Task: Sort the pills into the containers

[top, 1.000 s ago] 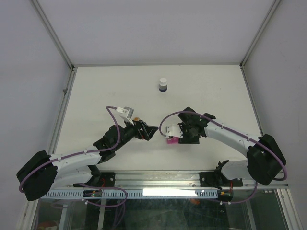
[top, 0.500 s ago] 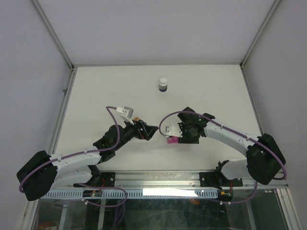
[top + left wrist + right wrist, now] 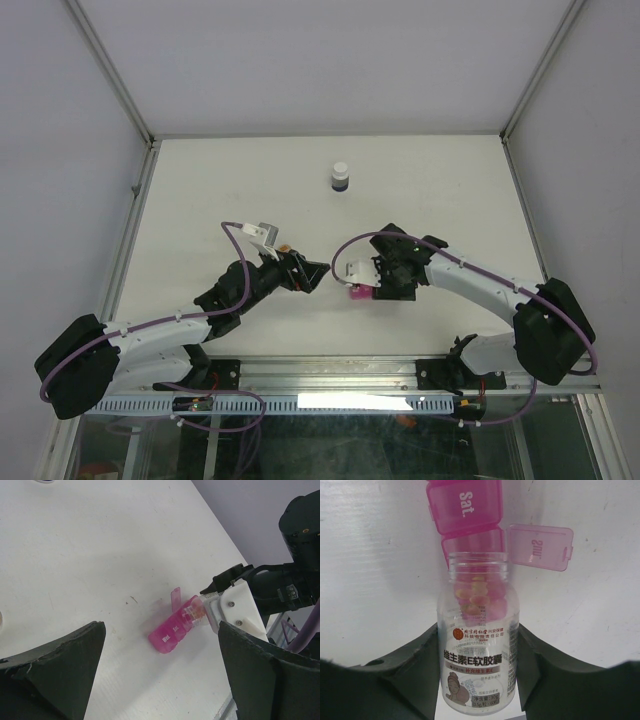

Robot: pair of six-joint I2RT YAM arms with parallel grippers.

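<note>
The pink pill organizer (image 3: 465, 502) lies on the white table; it also shows in the left wrist view (image 3: 175, 630) and the top view (image 3: 355, 294). Its end compartment stands open with the lid (image 3: 540, 547) flipped aside. My right gripper (image 3: 479, 660) is shut on a clear uncapped vial (image 3: 478, 645) holding yellow pills (image 3: 475, 596), tipped mouth-first over that open compartment. My left gripper (image 3: 162, 675) is open and empty, to the left of the organizer and apart from it.
A dark bottle with a white cap (image 3: 341, 178) stands at the far middle of the table. A small orange object (image 3: 285, 247) lies beside the left wrist. Metal frame rails (image 3: 130, 215) run along the table's sides.
</note>
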